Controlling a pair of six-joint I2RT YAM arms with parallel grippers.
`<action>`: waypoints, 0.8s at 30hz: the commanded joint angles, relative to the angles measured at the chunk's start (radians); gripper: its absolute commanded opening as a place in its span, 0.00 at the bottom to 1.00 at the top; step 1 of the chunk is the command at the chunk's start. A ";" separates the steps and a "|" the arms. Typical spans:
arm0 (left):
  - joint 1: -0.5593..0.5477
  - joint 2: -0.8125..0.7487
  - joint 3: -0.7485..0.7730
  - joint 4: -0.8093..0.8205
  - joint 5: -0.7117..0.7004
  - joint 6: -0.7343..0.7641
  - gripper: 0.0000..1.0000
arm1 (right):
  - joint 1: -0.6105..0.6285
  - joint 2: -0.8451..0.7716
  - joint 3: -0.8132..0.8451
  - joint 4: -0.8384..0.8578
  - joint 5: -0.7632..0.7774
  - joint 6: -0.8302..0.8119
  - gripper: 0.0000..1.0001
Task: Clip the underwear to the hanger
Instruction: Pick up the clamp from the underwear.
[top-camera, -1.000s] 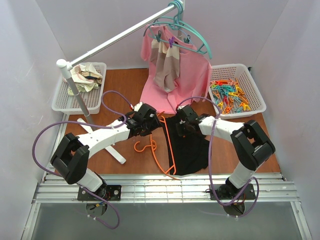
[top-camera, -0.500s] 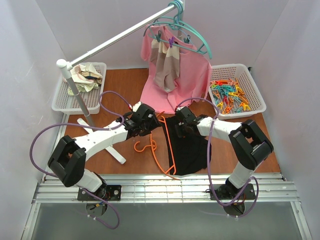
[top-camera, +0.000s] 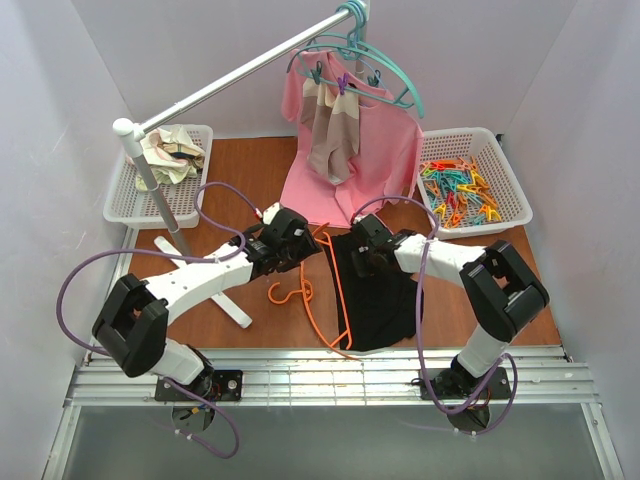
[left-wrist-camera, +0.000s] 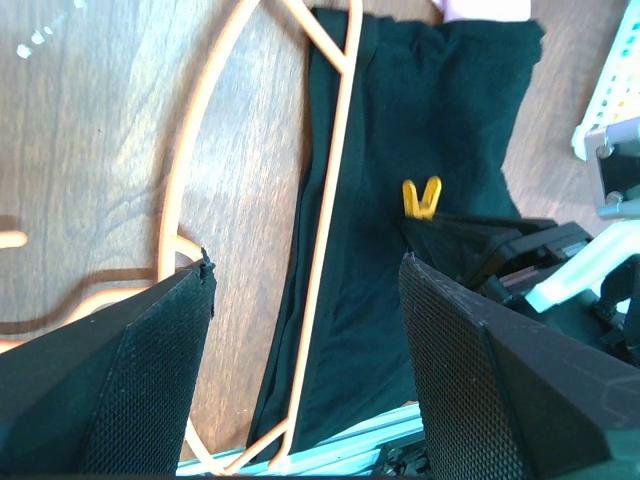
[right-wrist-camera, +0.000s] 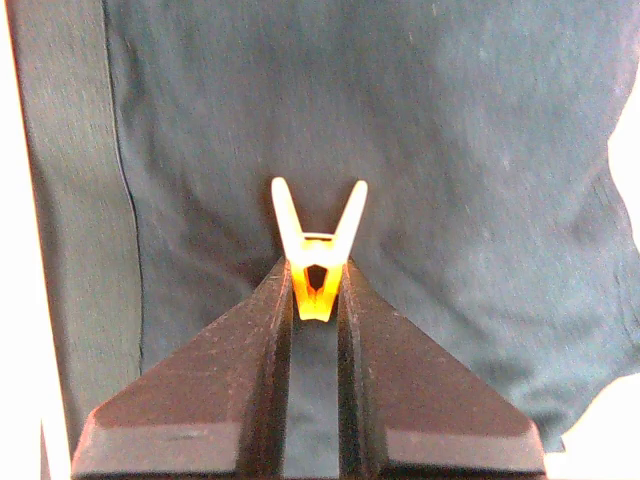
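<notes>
Top: underwear (top-camera: 380, 295) lies flat on the bench (top-camera: 250, 185), with the hanger (top-camera: 338, 290) bar along its left edge.
Left wrist: left gripper (left-wrist-camera: 305, 275) is open, straddling that bar, likely to steady it.
Right wrist: right gripper (right-wrist-camera: 314, 300) squeezes a yellow peg (right-wrist-camera: 318, 250), prongs spread above the cloth.

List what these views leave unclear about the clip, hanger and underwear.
- Top view: the yellow clip is hidden under the right hand.
- Right wrist view: the hanger's bar is washed out at the left edge; whether the clip touches the underwear is unclear.
- Left wrist view: the hanger's hook is cut off by the left edge and the left hand.
</notes>
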 joint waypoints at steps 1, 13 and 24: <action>0.017 -0.074 -0.007 -0.010 -0.055 0.029 0.67 | -0.001 -0.073 0.086 -0.150 -0.006 -0.024 0.08; 0.063 -0.171 -0.051 0.132 0.060 0.266 0.67 | -0.042 -0.225 0.341 -0.484 -0.372 -0.141 0.08; 0.136 -0.433 -0.206 0.444 0.586 0.420 0.67 | -0.136 -0.222 0.452 -0.676 -1.088 -0.136 0.07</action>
